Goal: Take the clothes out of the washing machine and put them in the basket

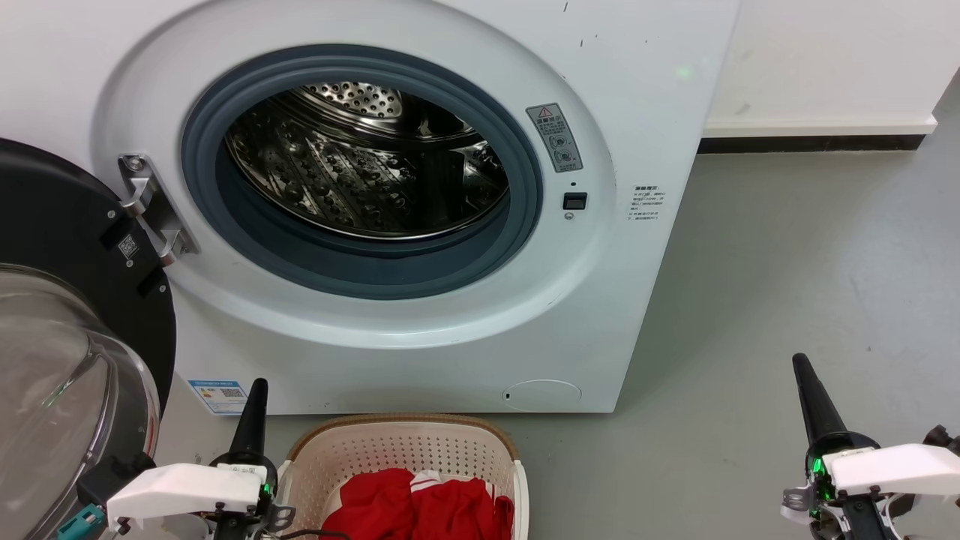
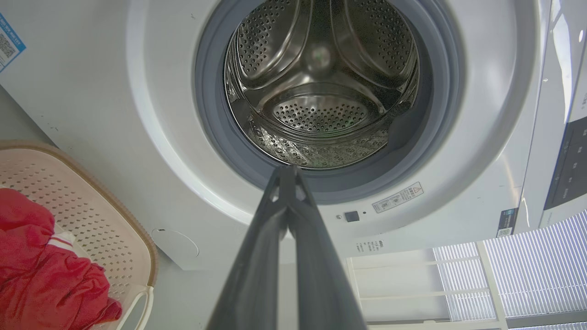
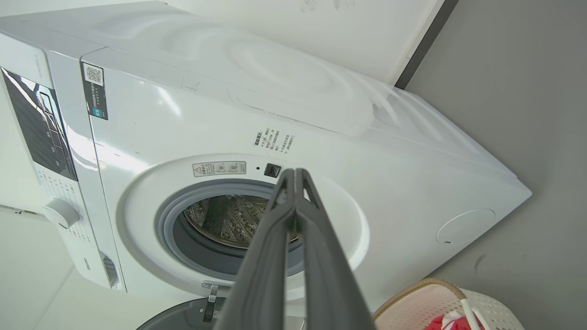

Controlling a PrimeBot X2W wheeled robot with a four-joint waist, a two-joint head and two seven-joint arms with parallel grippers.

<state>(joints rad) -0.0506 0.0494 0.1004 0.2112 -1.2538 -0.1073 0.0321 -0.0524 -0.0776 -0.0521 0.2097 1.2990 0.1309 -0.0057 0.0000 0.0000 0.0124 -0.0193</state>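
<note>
The white washing machine [image 1: 420, 330] stands before me with its door [image 1: 67, 247] swung wide to the left; its steel drum [image 1: 360, 165] holds nothing visible. Red clothes [image 1: 420, 506] with white striped trim lie in the cream basket [image 1: 405, 442] on the floor in front of the washer. My left gripper [image 1: 257, 390] is shut, just left of the basket, holding nothing. My right gripper [image 1: 801, 364] is shut over the bare floor at the right. In the left wrist view the clothes [image 2: 41, 270] sit in the basket [image 2: 101, 220] at lower left, and the left gripper [image 2: 289, 169] points at the drum [image 2: 321, 87].
Grey floor [image 1: 787, 300] stretches to the right of the washer up to a white wall with a dark skirting [image 1: 810, 142]. The open door's glass bowl [image 1: 60, 390] bulges close to my left arm. The right wrist view shows the washer [image 3: 275, 128], right gripper [image 3: 296, 172] and basket corner [image 3: 426, 302].
</note>
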